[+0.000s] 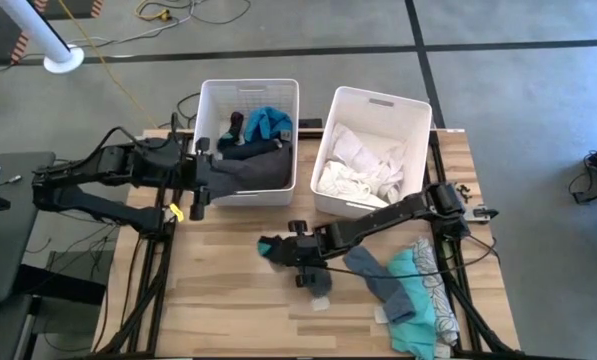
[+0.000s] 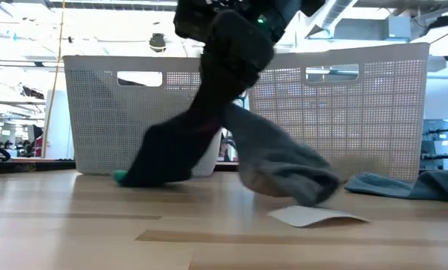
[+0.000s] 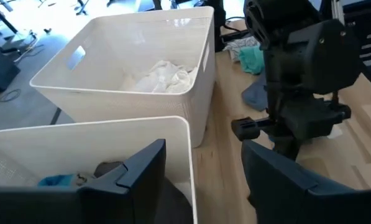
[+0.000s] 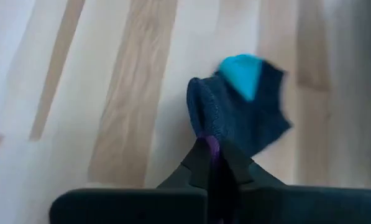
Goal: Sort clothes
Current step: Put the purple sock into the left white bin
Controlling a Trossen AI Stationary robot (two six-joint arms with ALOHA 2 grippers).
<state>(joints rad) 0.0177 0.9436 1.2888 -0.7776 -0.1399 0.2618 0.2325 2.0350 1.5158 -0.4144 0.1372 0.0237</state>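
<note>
Right gripper [image 1: 290, 250]: out over the middle of the light wooden surface [image 1: 228, 300], clamped on a small dark navy sock with a teal toe [image 4: 247, 115], whose toe end touches the wood.
Left gripper [image 1: 206, 172]: fingers spread apart at the near wall of the left white perforated plastic bin [image 1: 210, 100], above a dark grey garment [image 1: 253, 172].
Right white bin [image 1: 418, 125]: holds white clothes [image 1: 363, 165].
Unsorted clothes: grey sock [image 1: 370, 270], teal piece [image 1: 410, 285], by the right edge.

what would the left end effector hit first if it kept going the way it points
Likely the white plastic bin's corner, ahead of the open left end effector. Depth is unclear.
</note>
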